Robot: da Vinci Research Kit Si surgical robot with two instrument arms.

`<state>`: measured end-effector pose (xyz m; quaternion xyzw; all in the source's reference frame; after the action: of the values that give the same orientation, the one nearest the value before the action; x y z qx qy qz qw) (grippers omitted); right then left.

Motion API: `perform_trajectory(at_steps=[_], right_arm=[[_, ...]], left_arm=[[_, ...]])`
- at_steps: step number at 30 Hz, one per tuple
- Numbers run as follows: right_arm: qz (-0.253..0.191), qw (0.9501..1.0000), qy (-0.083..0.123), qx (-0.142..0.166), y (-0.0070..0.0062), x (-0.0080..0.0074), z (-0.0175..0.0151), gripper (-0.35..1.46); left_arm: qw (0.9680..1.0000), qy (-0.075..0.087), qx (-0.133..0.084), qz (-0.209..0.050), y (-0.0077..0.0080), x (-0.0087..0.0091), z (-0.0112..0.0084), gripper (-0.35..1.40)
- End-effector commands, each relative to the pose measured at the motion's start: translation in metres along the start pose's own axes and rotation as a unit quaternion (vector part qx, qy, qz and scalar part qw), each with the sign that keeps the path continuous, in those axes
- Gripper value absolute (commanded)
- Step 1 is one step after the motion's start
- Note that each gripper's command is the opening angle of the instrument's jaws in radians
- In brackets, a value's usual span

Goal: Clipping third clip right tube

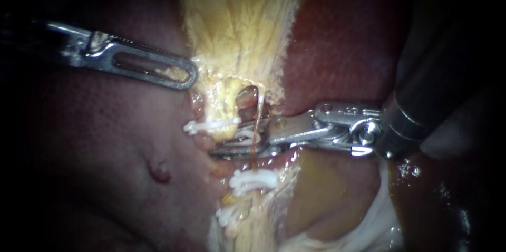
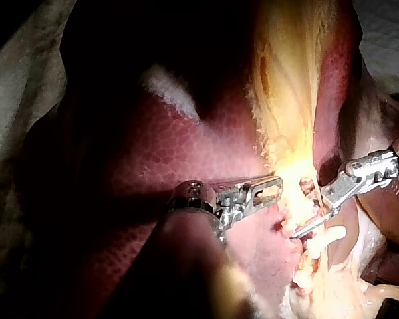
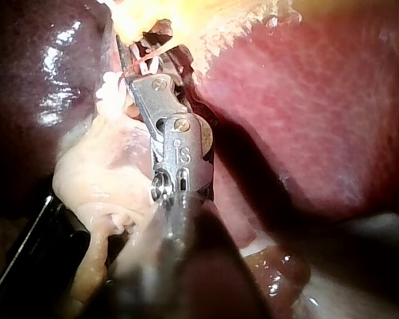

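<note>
In the endoscope view the left tool (image 1: 185, 75) comes in over the dark red liver (image 1: 105, 141). Its windowed jaws are pressed together on the edge of the yellow tissue (image 1: 237, 25), and a scrap of that tissue shows through the window. The right tool (image 1: 232, 145) reaches in from the right, its jaws spread by a narrow gap. The right tube (image 1: 259, 112), a thin reddish strand, runs down from the yellow tissue and crosses that gap. Whether both jaws press on it cannot be told. One white clip (image 1: 211, 125) sits just left of the jaws on the yellow strand beside the tube. A second clip (image 1: 253, 180) lies on the tube just below the jaws, and a third clip (image 1: 227, 215) lies lower still.

In the left wrist view the left tool (image 2: 276, 186) pinches the rim of the yellow tissue (image 2: 286, 93) above the liver (image 2: 179, 153). Ahead of it the right tool (image 2: 300, 231) points in from the far side, its slim jaws a little apart. The tube itself is too small to make out here.

In the right wrist view the right tool (image 3: 134, 66) stretches ahead to the foot of the yellow tissue (image 3: 206, 16). The reddish tube (image 3: 149, 53) arches across its jaw tips. Pale tissue (image 3: 100, 166) lies beside the shaft, with the liver (image 3: 299, 133) on its other side.
</note>
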<state>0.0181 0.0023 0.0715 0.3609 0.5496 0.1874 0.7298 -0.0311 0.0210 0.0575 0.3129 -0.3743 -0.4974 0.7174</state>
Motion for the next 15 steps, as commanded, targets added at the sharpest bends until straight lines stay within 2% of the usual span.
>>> perform_trajectory(at_steps=[1,6,11,15], right_arm=[[0.000,1.0000,0.000,0.000,0.0000,0.0000,0.0000,-0.04],[0.000,1.0000,0.000,0.001,0.0000,0.0000,0.0000,0.00],[0.001,1.0000,0.000,0.002,0.0002,0.0001,0.0000,0.33],[0.001,1.0000,0.000,-0.005,0.0005,0.0001,0.0003,0.46]], left_arm=[[1.0000,0.000,0.000,0.000,0.0000,0.0000,0.0000,-0.35],[1.0000,0.000,0.000,0.000,0.0000,0.0000,0.0000,-0.35],[1.0000,0.000,0.000,0.000,0.0000,0.0000,-0.0001,-0.35],[1.0000,0.000,0.000,0.000,0.0001,0.0001,-0.0002,-0.35]])
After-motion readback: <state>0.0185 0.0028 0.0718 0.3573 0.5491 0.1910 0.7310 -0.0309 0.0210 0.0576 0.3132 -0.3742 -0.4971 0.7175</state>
